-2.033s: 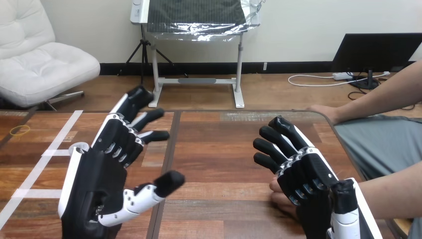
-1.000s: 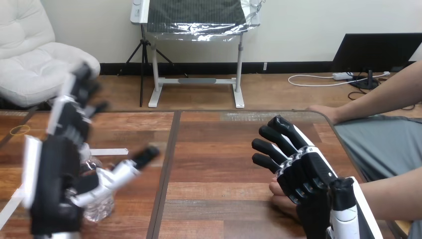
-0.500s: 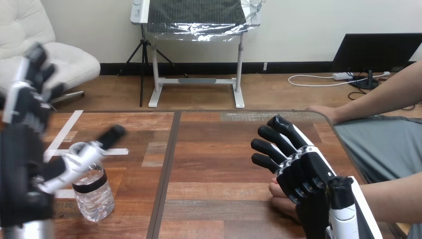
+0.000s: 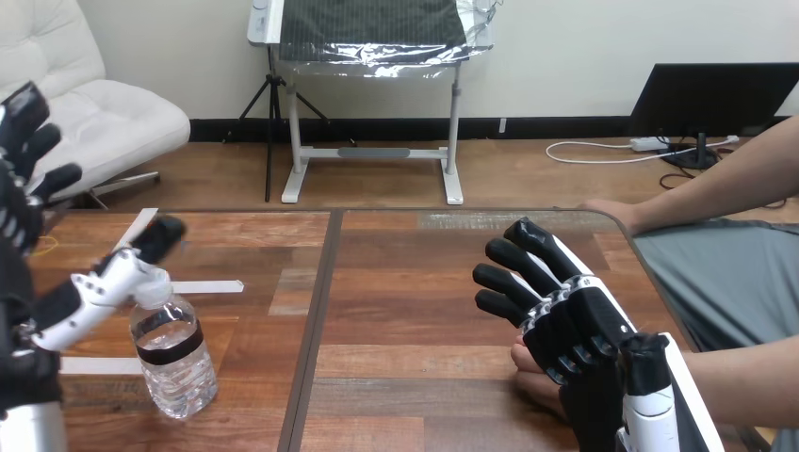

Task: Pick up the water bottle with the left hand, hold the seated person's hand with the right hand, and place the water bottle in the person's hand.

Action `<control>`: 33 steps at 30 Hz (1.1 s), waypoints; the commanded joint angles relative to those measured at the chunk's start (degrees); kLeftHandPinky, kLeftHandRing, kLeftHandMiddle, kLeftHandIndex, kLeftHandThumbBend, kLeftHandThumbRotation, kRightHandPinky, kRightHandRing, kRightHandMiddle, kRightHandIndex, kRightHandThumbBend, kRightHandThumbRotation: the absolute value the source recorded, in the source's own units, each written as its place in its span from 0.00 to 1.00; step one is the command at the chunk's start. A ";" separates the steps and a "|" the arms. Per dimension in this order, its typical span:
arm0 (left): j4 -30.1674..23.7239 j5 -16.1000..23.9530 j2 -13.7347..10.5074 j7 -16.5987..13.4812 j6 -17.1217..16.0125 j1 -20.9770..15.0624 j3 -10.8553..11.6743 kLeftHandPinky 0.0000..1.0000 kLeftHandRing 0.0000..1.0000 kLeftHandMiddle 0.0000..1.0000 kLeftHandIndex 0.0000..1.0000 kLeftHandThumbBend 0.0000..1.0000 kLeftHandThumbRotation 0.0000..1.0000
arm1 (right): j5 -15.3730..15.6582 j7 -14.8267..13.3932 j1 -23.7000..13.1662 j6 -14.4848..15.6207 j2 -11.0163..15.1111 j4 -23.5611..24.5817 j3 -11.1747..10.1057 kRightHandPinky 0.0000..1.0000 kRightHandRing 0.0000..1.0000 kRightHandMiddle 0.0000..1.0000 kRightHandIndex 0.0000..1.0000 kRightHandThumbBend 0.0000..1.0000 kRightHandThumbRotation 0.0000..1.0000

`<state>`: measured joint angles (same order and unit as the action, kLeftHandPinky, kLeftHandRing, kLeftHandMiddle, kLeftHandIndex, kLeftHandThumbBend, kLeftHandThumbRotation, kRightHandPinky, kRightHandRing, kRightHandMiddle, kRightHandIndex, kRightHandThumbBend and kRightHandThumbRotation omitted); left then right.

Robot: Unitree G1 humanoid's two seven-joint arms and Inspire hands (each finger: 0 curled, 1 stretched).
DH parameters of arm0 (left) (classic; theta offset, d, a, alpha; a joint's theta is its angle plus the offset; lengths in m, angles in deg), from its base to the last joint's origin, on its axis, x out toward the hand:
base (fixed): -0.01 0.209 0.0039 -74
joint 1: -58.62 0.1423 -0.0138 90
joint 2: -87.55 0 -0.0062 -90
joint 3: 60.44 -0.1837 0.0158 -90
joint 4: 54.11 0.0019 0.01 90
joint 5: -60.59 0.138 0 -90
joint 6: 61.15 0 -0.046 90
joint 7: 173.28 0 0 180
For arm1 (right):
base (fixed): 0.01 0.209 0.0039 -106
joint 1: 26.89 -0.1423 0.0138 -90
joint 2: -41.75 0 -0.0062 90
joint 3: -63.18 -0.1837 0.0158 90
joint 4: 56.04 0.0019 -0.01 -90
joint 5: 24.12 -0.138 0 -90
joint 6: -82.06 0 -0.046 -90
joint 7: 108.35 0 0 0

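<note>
Water bottle: the water bottle [image 4: 174, 353] stands upright on the counter [image 4: 405, 282] with its cap on. It is clear, with a dark band round its middle, and nothing lifts it yet.
Left hand: the left hand [image 4: 24, 330] is just left of the water bottle, palm turned toward it. Its fingers [image 4: 24, 108] are straight and spread upward, and the thumb [image 4: 113, 273] reaches across at cap height. I cannot tell whether the thumb touches the cap. The hand grips nothing.
Why so: in my judgement this is an approach pose, opened wide so the bottle's body can pass between thumb and fingers before they close.
Right hand: the right hand [image 4: 584, 330] is well to the right of the water bottle, palm side showing. Its fingers are apart and only slightly bent, and it lies over the person's hand [image 4: 532, 372].
Person's hand: it lies on the counter under the right hand, with a little of it peeping out on the side toward the water bottle. I see no robot finger or thumb curled round it.
Why so: probably to steady that hand as the place to receive the bottle.
Other hand of the person: the person's hand at the far edge [image 4: 612, 212], far right of the water bottle, rests on the counter and holds nothing.
Surface: brown wooden boards, with a dark seam [image 4: 316, 311] just right of the water bottle. White tape strips [image 4: 203, 286] lie beside and beyond the bottle.
Risk: thin smooth plastic may tip or slip if the closing fingers strike it high.
</note>
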<state>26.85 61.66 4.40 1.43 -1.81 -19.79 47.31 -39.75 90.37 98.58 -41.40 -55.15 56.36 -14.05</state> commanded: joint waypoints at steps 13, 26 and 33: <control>4.64 1.99 -3.23 0.87 4.35 -6.47 0.05 0.75 0.89 0.91 0.88 1.00 0.33 | 0.16 0.12 -2.99 -1.06 -0.75 1.11 -0.63 0.84 0.85 0.88 0.90 0.57 1.00; 11.40 3.34 -3.62 1.06 5.22 -10.04 -0.65 0.97 0.98 0.97 0.94 1.00 0.24 | 0.09 0.24 -2.85 -1.20 -0.69 1.25 -0.59 0.82 0.85 0.88 0.89 0.57 1.00; 15.68 3.90 -3.92 1.12 5.69 -11.80 -0.91 1.00 1.00 0.99 0.97 1.00 0.21 | -0.03 0.30 -2.85 -1.00 -0.59 1.44 -0.56 0.82 0.84 0.88 0.89 0.57 1.00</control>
<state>39.69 64.93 2.28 2.19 3.73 -27.50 47.59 -39.69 90.61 98.54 -41.50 -55.15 56.34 -14.17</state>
